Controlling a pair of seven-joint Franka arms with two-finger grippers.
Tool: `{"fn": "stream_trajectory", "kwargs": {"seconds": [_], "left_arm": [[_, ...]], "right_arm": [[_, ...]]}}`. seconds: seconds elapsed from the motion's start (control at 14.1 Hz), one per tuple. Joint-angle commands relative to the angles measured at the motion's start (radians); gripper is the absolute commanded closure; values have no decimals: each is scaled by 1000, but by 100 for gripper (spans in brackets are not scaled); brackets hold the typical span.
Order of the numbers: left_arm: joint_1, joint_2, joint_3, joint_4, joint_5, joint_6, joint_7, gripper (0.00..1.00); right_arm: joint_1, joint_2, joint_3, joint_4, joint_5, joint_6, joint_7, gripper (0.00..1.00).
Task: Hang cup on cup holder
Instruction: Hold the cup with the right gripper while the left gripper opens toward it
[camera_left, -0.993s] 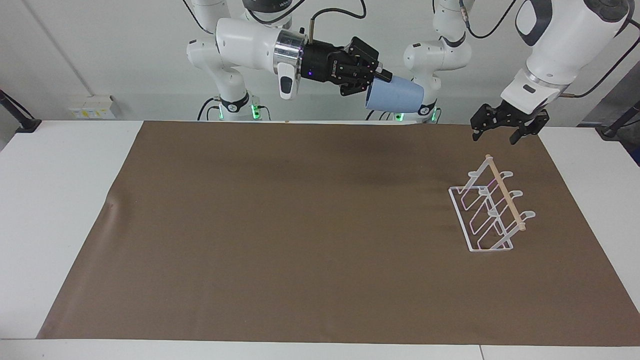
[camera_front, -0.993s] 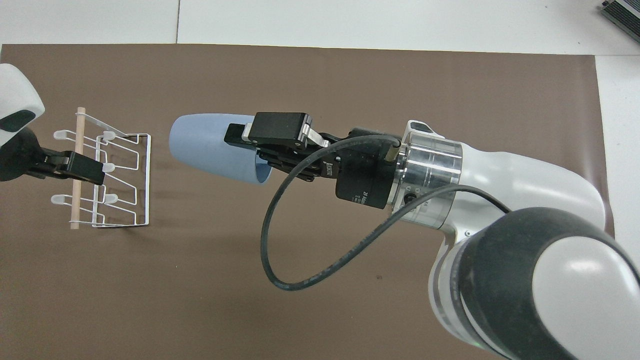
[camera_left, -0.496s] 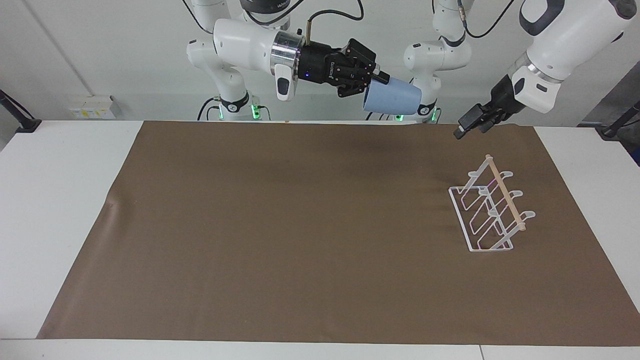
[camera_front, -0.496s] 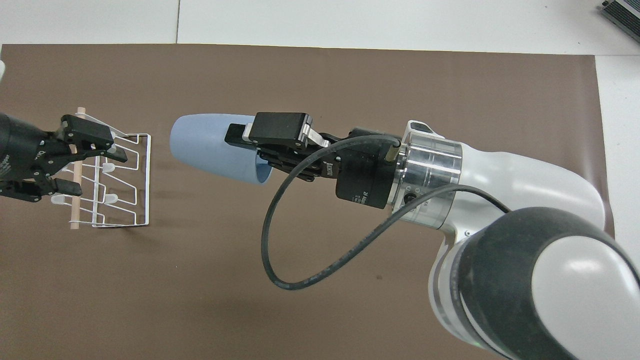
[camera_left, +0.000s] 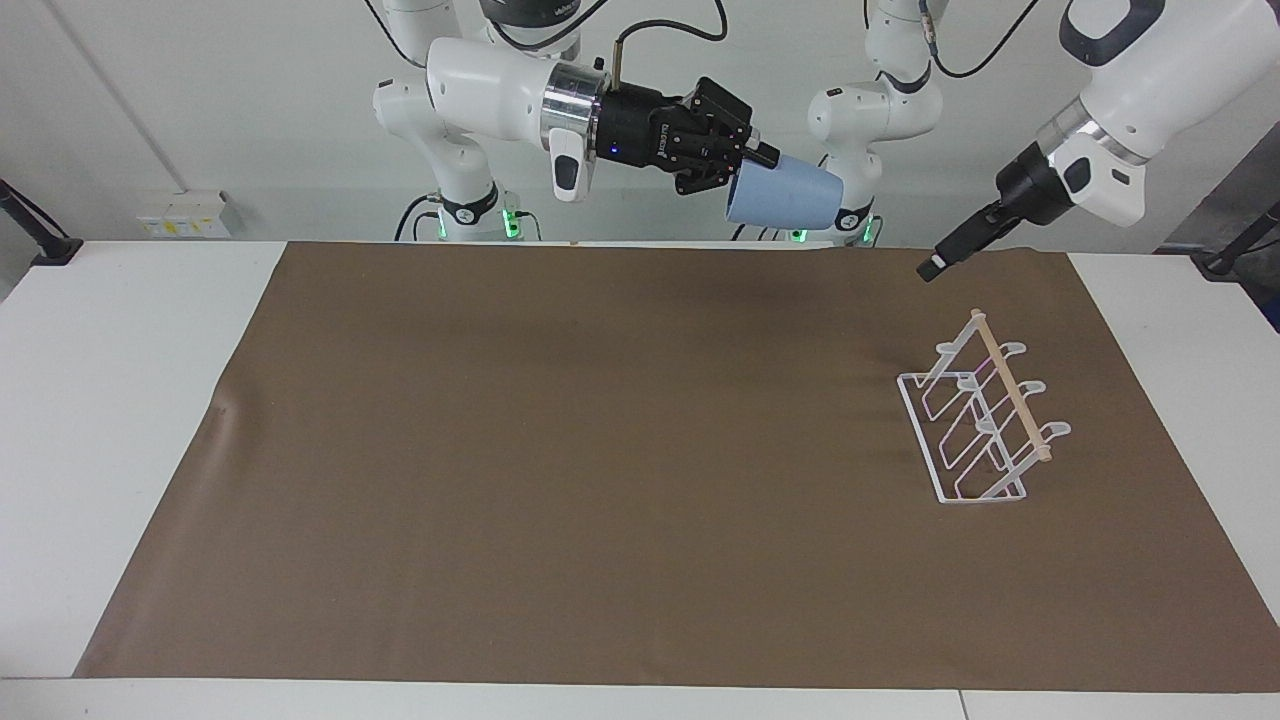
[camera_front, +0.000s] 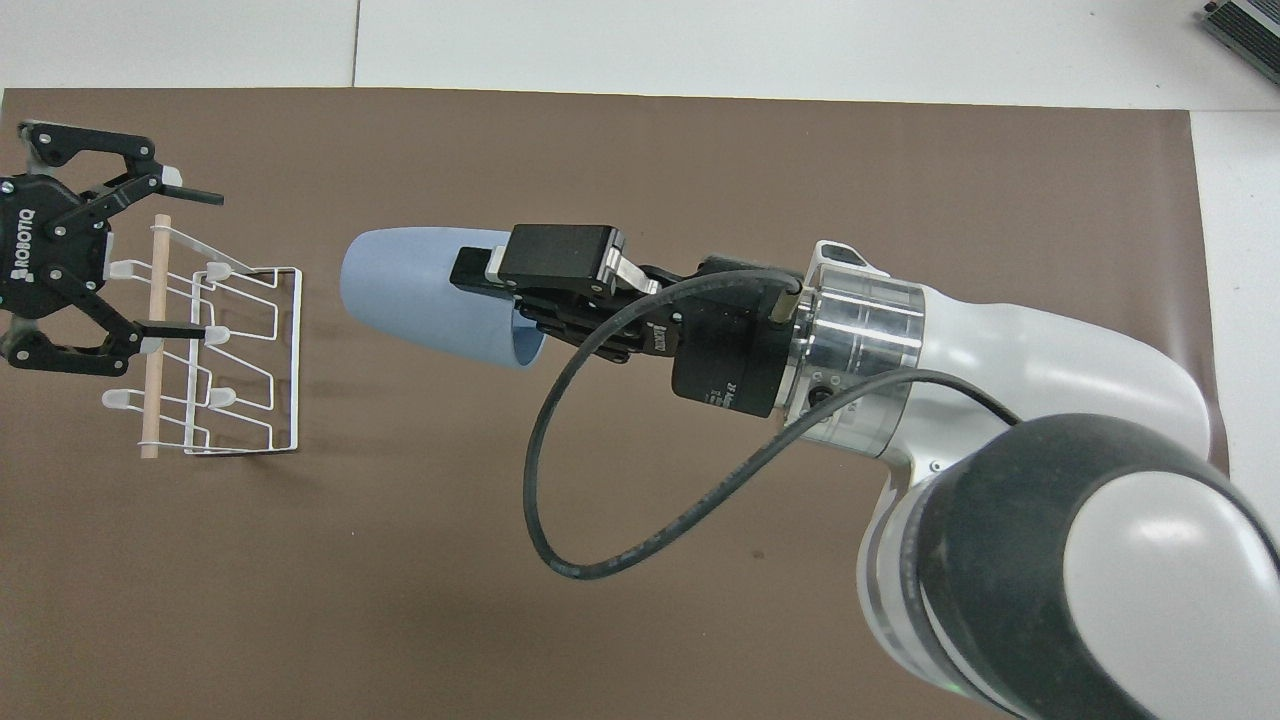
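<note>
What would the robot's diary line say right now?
right gripper: shut on cup, in the air | left gripper: open above rack | cup not hung

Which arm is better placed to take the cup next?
Left: its open pincer is above the rack, turned toward the cup that the right pincer holds out base-first.

Right gripper (camera_left: 752, 160) raised, horizontal, fingers (camera_front: 470, 268) clamped; left gripper (camera_front: 205, 262) raised, tilted down, fingers spread wide.

Facing camera high across table (camera_left: 140, 300); overhead steep above robots' end; share mat (camera_front: 700, 150).
</note>
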Motion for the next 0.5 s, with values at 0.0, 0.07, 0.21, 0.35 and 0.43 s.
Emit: {"fn": "stream_trajectory", "kwargs": {"seconds": [0.0, 0.07, 0.21, 0.35, 0.43], "left_arm": [[7, -21, -11, -18, -83, 24, -112, 0], [7, -23, -13, -19, -112, 26, -144, 0], [5, -29, -16, -16, -166, 24, -206, 0], [1, -42, -20, -19, -189, 23, -213, 0], [-5, -44, -22, -19, -203, 26, -220, 0]], "right_arm": [[-13, -22, 5, -20, 13, 10, 10, 100], [-13, -22, 5, -20, 11, 10, 10, 100], [-13, -22, 7, -20, 11, 12, 10, 100], [-11, -22, 5, -20, 11, 12, 10, 100], [-11, -23, 5, -20, 11, 12, 10, 100]]}}
